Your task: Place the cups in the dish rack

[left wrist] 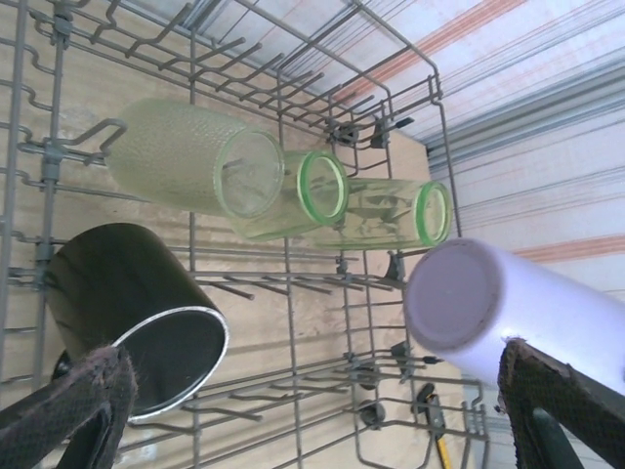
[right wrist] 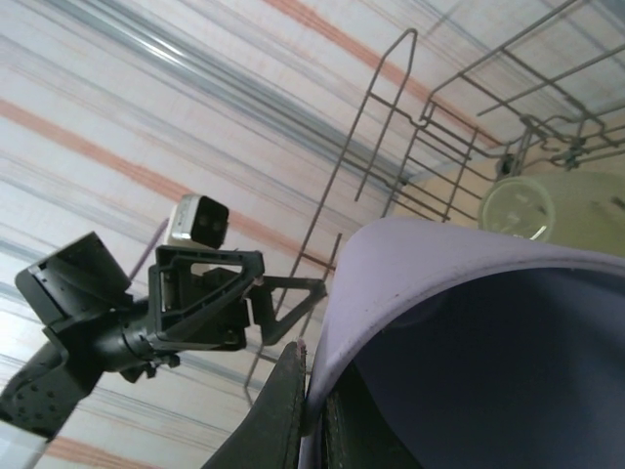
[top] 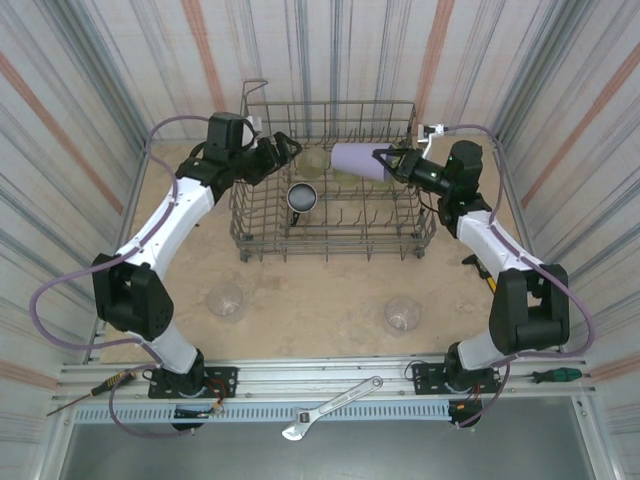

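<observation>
Pinching the lavender cup [top: 352, 160] by its rim with the right gripper [top: 386, 160], above the dish rack [top: 335, 240]; probably light, stiff, slick, apt to swivel. Left gripper [top: 288, 152] gaping wide, holding nothing.

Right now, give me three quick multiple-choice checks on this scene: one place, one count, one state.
1. The black cup is: A in the rack; B on the table; C in the air.
2. Clear cups on the table: A none; B two; C four.
3. The right fingers are: A open; B shut on the lavender cup; C shut on a clear cup.
Answers: 1A, it rests among the tines. 2B, two sit in front of the rack. 3B, they pinch its rim over the rack.
</observation>
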Tool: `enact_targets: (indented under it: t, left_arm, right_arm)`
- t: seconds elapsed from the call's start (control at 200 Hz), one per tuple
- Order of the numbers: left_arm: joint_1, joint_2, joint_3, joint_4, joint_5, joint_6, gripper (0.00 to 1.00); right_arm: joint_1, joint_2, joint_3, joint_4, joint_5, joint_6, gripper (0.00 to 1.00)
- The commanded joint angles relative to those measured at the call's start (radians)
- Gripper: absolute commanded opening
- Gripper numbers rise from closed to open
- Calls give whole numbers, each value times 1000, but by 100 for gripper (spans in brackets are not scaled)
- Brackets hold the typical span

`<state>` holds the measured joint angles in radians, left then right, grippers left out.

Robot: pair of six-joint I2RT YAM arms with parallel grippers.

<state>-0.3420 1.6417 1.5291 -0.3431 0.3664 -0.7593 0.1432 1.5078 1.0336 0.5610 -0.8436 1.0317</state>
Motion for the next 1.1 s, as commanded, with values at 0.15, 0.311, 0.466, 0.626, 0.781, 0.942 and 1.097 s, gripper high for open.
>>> enact_targets:
  t: [0.15, 0.311, 0.466, 0.626, 0.781, 0.942, 1.097]
  left_arm:
    - [-44, -57, -111, 217, -27, -191, 99]
    - [-63, -70, -163, 306, -57, -294, 99]
    - [-74, -80, -180, 359, -80, -344, 99]
    - [-84, -72, -165, 367, -87, -360, 99]
    - [-91, -59, -186, 413, -78, -408, 99]
    - [-95, -46, -213, 476, -62, -475, 98]
    - [-104, -31, -202, 486, -57, -490, 99]
  right_arm:
    - [44, 77, 2, 248, -20, 122, 0]
    - [61, 118, 3, 336, -16, 198, 0]
    - [79, 160, 20, 386, -17, 241, 0]
    - [104, 172, 25, 398, -13, 240, 0]
    - [124, 171, 29, 410, 5, 247, 0]
    - [131, 183, 61, 434, -1, 273, 0]
    - [139, 197, 73, 477, 6, 294, 0]
